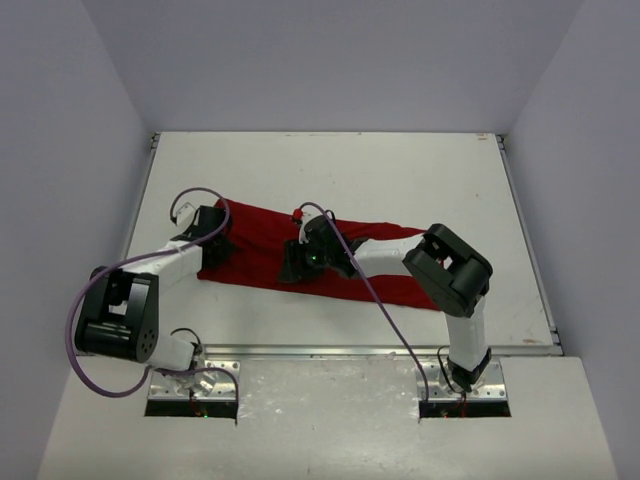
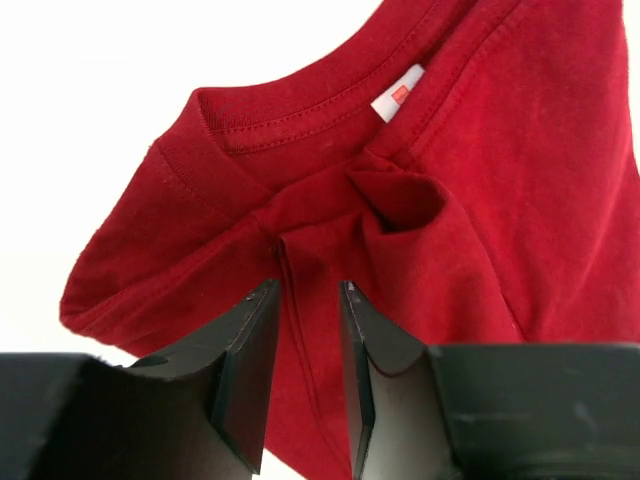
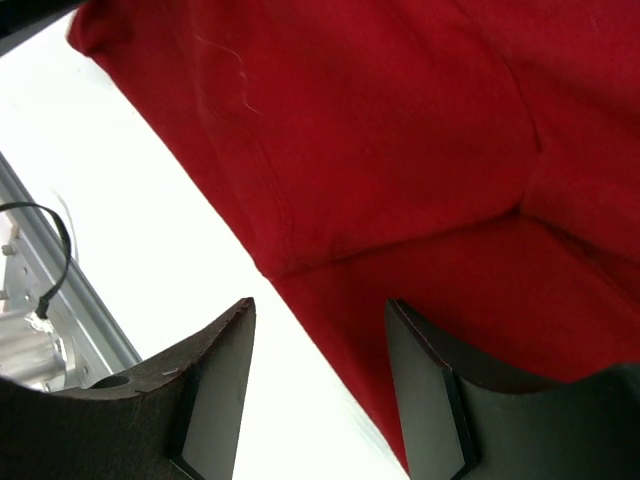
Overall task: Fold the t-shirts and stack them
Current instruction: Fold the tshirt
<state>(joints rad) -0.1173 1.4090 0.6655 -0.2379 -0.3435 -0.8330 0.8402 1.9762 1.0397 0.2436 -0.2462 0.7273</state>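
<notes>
The deep-red t-shirt (image 1: 255,240) lies on the white table (image 1: 400,170) as a long wrinkled band running from the left towards the near right. My left gripper (image 1: 213,245) is over its left end. In the left wrist view the jaws (image 2: 305,295) stand a little apart over a bunched fold just below the collar and white label (image 2: 397,95). My right gripper (image 1: 292,265) is at the middle of the band's near edge. In the right wrist view it is open (image 3: 320,310) and straddles the edge of the shirt (image 3: 400,150), one finger over bare table.
Grey walls close in the table on three sides. A metal rail (image 1: 350,350) runs along the near edge, and it shows with a black cable in the right wrist view (image 3: 40,300). Bare table lies beyond the shirt and to its right.
</notes>
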